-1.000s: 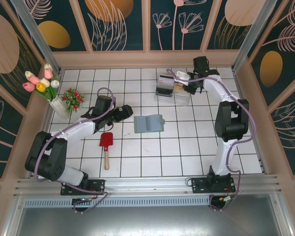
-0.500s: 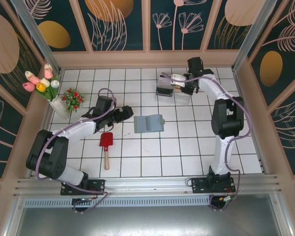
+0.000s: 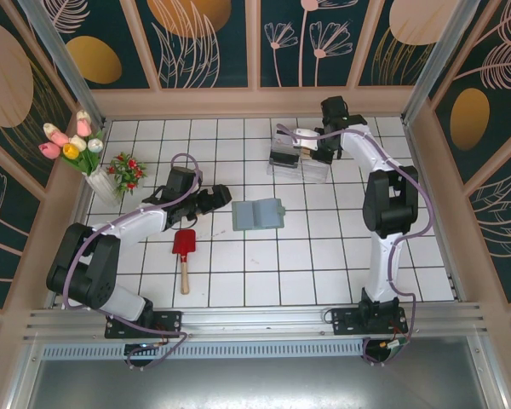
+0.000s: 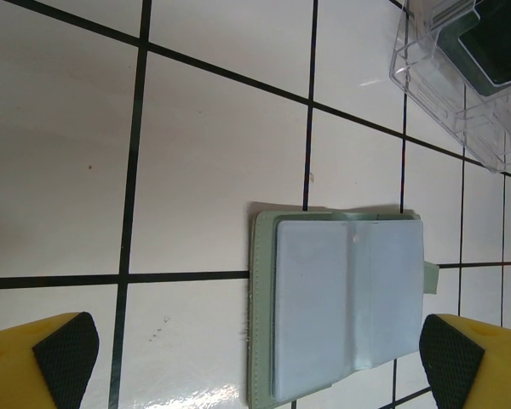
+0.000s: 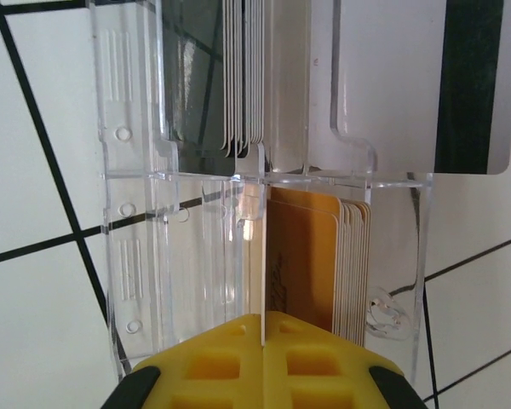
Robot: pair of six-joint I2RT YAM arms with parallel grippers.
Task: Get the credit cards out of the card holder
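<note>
We see a table [image 3: 324, 273] of white square tiles with dark grout lines, glossy enough to catch the light. It is boxed in by wood-framed walls [image 3: 213, 43] of dark teal panels painted with pale leaves and gold ovals, and a metal rail [image 3: 255, 322] runs along the near edge. On the left stand a vase of tulips [image 3: 98, 179] and a small red-flowered plant [image 3: 128, 170], and a red shovel [image 3: 184, 251] with a wooden handle lies nearer the arms. The card holder [image 3: 258, 214] lies open and flat near the middle of the tiles, its blue-grey inside facing up. The left gripper [image 3: 217, 198] hovers just to its left with its jaws spread wide, and from the left wrist its dark pads [image 4: 64, 349] frame the holder. At the far side stand the clear plastic boxes [image 3: 300, 158], where the right gripper [image 3: 317, 146] reaches in with its jaws pressed together. They pinch a thin card. From the right wrist we see tan-gold credit cards [image 5: 302, 264] standing on edge in one compartment and a white card with a black stripe [image 5: 392, 77] at the box's top.
</note>
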